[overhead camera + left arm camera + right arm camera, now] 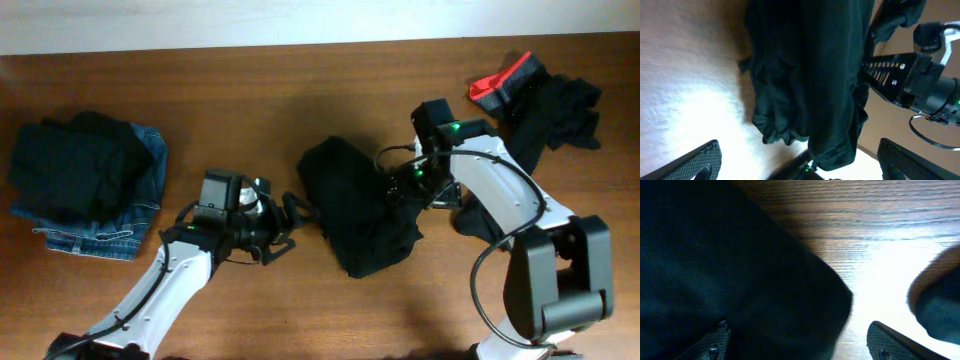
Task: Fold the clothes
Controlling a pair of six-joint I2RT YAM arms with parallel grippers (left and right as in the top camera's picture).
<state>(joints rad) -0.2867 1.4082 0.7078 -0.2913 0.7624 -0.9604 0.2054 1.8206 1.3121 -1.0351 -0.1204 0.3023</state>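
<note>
Crumpled, limp black fabric garment (355, 215) mid-frame on grainy wooden counter (250, 110), flanked by left tool (294, 218) and right tool (395, 192), both spread wide.

Bare table (250, 90) lies open along the far side, between the folded stack (85, 185) at the left and the loose pile (555, 110) at the far right. It is open again at the near edge between the left arm (150, 290) and the right arm (540, 280). The centre is blocked by the crumpled black garment (355, 215), hemmed by the left gripper (290, 222) just beside its left edge and the right gripper (400, 190) over its right side.
</note>
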